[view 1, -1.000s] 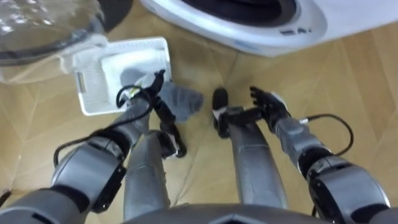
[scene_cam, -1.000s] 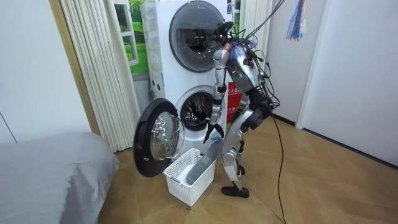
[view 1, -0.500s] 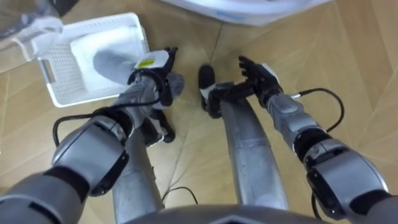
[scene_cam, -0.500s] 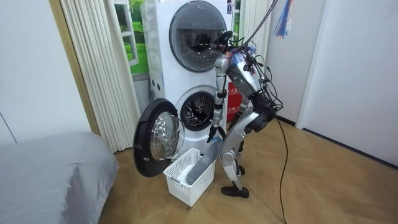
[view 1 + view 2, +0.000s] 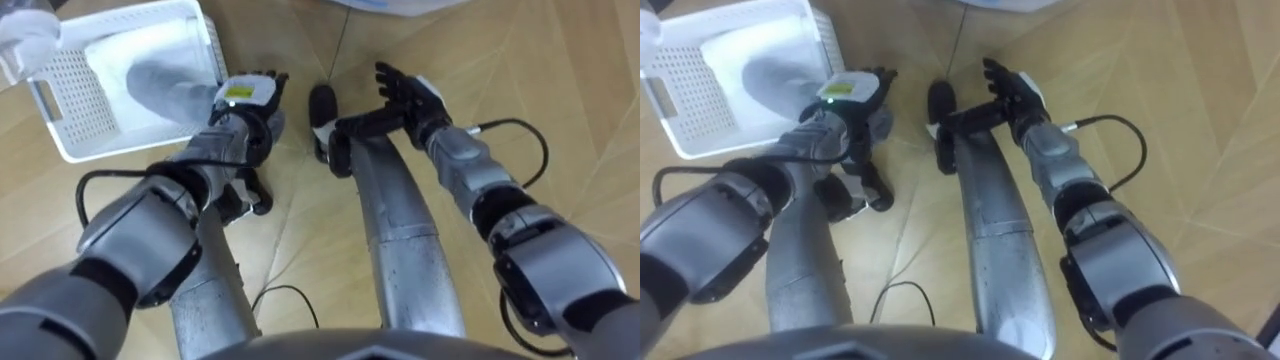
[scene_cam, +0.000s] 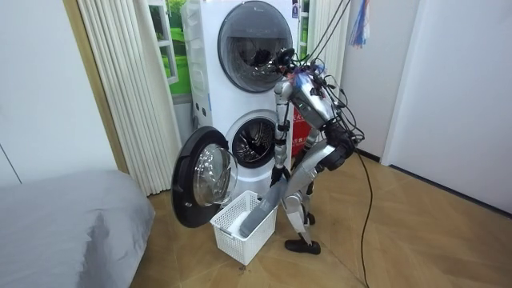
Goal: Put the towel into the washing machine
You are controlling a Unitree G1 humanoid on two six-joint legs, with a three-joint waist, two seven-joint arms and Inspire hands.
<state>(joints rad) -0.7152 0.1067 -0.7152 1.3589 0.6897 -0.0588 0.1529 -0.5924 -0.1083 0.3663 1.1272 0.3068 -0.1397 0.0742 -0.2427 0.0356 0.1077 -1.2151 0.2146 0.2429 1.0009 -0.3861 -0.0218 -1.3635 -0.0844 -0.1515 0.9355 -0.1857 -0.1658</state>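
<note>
A white stacked washer and dryer tower (image 6: pixel 240 80) rises directly behind a white perforated plastic laundry basket (image 6: pixel 242 234) that sits on the wooden herringbone floor (image 5: pixel 560 100). The tower's lower drum is open. Its round glass door (image 6: pixel 200 180) is swung out and hangs just beside the basket on the room view's left, leaving the way from the basket up to the drum mouth unblocked. Farther from the basket on that side are a grey-covered bed (image 6: pixel 64 224) and a pale pleated curtain (image 6: pixel 120 88).

The robot stands at the basket's other side, on the room view's right, facing the tower.

The long grey towel (image 5: pixel 150 85) has its lower part lying inside the basket. The rest stretches up over the basket's rim to the left hand (image 5: pixel 245 100), whose fingers are open at the towel's upper end. That hand hangs just outside the basket's near corner.

The right hand (image 5: pixel 405 90) is farther from the basket, past the robot's legs, fingers spread and released, grasping nothing.
</note>
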